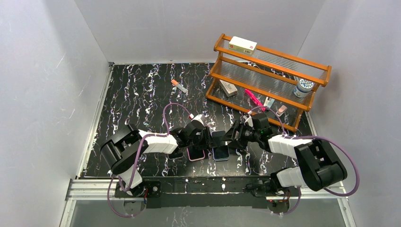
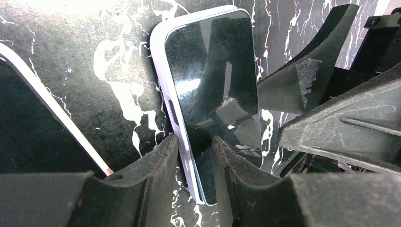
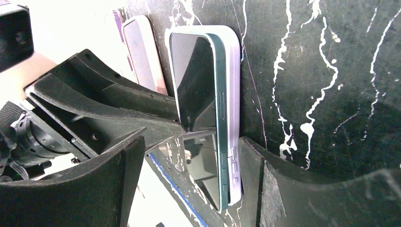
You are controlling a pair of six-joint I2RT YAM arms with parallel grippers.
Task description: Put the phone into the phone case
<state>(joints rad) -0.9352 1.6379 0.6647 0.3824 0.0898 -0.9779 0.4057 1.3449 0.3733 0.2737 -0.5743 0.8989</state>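
Observation:
A dark phone (image 1: 220,153) lies screen up in a lavender phone case at the table's near middle. In the left wrist view the phone (image 2: 213,71) has its left edge down in the case (image 2: 160,61). In the right wrist view its green side (image 3: 218,109) stands proud above the case wall (image 3: 231,94). My left gripper (image 1: 210,137) is narrowly open (image 2: 195,142) astride the left edge, one fingertip (image 2: 222,156) on the screen. My right gripper (image 1: 232,138) is wide open (image 3: 193,141), with one finger (image 3: 250,161) against the case's side.
A second phone in a pink case (image 1: 195,153) lies just left of the first; it also shows in the left wrist view (image 2: 28,127). A wooden shelf (image 1: 265,80) with small items stands at the back right. A small orange-capped tube (image 1: 178,86) lies further back.

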